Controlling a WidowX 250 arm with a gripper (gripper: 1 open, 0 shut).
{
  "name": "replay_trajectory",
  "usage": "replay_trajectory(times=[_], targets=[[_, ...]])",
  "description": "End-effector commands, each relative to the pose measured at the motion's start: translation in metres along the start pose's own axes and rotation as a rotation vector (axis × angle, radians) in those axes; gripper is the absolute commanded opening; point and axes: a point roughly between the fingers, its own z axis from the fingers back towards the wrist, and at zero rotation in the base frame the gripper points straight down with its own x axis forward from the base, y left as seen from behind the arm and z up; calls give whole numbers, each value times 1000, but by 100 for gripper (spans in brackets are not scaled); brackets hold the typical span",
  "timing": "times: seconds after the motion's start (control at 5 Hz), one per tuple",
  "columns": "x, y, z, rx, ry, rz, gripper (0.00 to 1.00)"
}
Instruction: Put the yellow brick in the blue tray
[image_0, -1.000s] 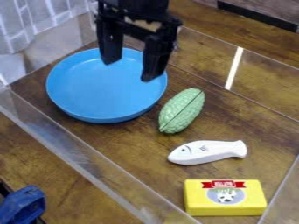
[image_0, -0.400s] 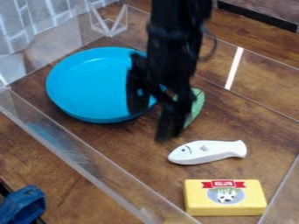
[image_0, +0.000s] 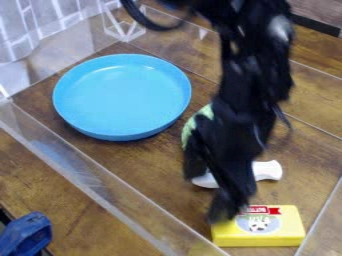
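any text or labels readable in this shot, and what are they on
Red banner on the yellow brick: white lettering is there, but too small and blurred to read, and the arm partly hides it.
Greyish round picture below the banner: no legible words.
Blue tray, green ribbed toy, white fish toy: no text visible.

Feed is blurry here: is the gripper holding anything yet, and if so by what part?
Nothing is held. The gripper is open, just above the yellow brick, which lies flat on the table.

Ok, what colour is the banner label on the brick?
Red, across the top of the yellow brick, partly behind the gripper; the only camera view shows it.
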Motion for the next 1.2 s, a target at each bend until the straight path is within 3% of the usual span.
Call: replay_trajectory(times=[0.0, 0.2, 0.4, 1.0], targets=[[19, -20, -7, 28, -42, -90, 100], [25, -19, -14, 29, -43, -65, 100], [27, -16, -13, 33, -45, -14, 0], [20, -8, -13, 39, -73, -13, 0]])
